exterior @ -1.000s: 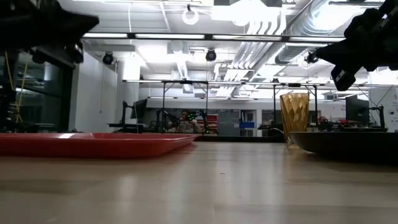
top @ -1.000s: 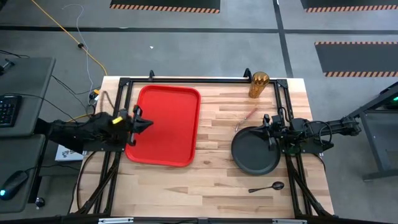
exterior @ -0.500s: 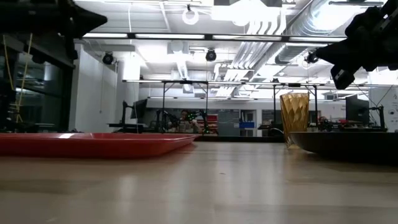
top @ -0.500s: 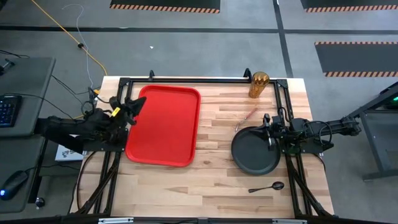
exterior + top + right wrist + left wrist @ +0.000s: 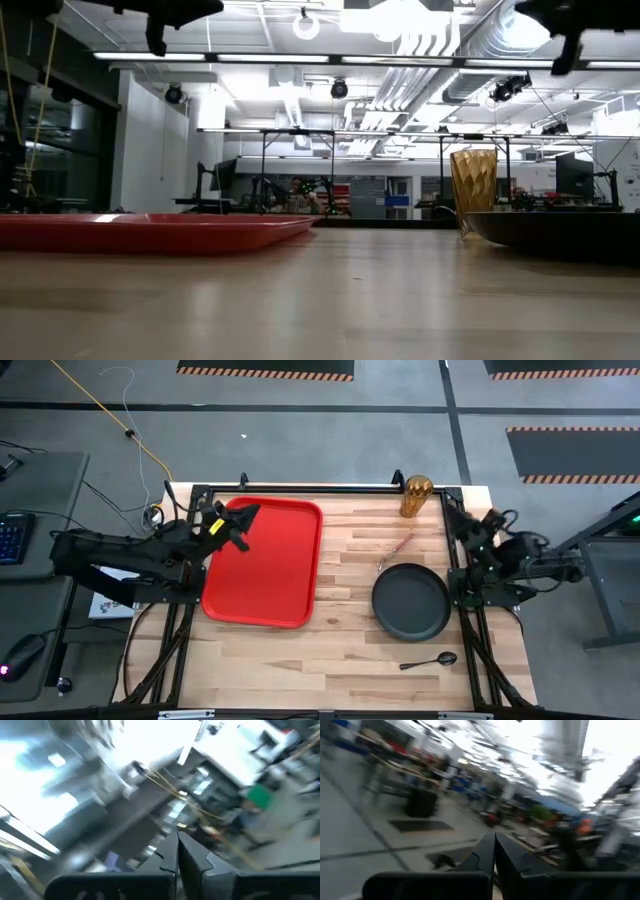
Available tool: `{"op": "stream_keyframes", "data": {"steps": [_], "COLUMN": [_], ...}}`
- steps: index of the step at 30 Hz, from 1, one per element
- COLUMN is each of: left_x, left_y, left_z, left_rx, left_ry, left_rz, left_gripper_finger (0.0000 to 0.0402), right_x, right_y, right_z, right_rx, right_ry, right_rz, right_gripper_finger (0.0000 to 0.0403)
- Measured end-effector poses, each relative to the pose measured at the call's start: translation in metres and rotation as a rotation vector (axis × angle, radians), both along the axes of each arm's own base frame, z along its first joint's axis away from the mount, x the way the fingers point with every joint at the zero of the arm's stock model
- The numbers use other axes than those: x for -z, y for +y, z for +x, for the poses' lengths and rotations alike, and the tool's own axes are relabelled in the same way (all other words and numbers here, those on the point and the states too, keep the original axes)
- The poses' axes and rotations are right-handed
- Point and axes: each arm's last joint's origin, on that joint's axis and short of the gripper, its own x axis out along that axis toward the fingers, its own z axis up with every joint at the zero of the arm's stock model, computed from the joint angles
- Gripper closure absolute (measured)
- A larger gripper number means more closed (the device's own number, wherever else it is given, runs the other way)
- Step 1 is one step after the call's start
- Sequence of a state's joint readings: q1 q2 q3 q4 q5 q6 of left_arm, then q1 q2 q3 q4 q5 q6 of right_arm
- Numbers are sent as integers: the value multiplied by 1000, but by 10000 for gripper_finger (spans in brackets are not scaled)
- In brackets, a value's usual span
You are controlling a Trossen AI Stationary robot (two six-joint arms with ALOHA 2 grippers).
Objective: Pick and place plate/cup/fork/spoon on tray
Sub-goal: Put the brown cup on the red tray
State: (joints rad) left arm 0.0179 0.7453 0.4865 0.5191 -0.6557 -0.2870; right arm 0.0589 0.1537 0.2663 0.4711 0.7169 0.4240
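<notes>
Left gripper [image 5: 246, 513], fingers pressed together and empty, raised over the far left corner of the red tray [image 5: 265, 585]. Right gripper [image 5: 466, 520], fingers likewise pressed together and empty, raised over the table's [image 5: 340, 650] right side. Plate [image 5: 411, 602], fork [image 5: 396, 548], spoon [image 5: 430, 660] and cup [image 5: 416, 496] rest on the table, right of the tray.

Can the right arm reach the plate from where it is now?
Probably yes. The plate lies bare on the table beside the right end effector, with nothing on it; the fork and spoon lie clear of it.
</notes>
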Motion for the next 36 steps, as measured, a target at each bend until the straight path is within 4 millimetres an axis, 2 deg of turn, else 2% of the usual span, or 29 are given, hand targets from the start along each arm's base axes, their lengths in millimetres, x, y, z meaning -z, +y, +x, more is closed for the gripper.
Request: {"op": "stream_keyframes", "data": {"steps": [3, 7, 11, 14, 20, 26, 30, 36], "left_x": [-7, -13, -16, -13, -5, -1, -1, -1], "left_y": [8, 17, 24, 28, 31, 29, 28, 28], "left_z": [3, 1, -4, -8, -10, -9, -8, -8], "left_rx": [-60, -47, -1, 36, 204, 367, 396, 395], "left_ry": [11, -6, -16, -7, 61, 89, 91, 92], "left_rz": [19, 43, 66, 30, -31, -46, -42, -43], "left_gripper_finger": [399, 399, 399, 399, 399, 399, 399, 399], "right_x": [-30, -55, -63, -64, -51, -30, -14, 9], "right_y": [-6, -15, -29, -47, -106, -163, -185, -202], "right_z": [6, 15, 34, 56, 89, 97, 103, 113], "right_rx": [112, 221, 239, 198, 71, -19, -75, -105], "right_ry": [237, 494, 743, 906, 1160, 1357, 1455, 1583], "right_rz": [32, 108, 212, 292, 501, 679, 712, 706], "right_gripper_finger": [386, 358, 321, 293, 242, 199, 187, 188]}}
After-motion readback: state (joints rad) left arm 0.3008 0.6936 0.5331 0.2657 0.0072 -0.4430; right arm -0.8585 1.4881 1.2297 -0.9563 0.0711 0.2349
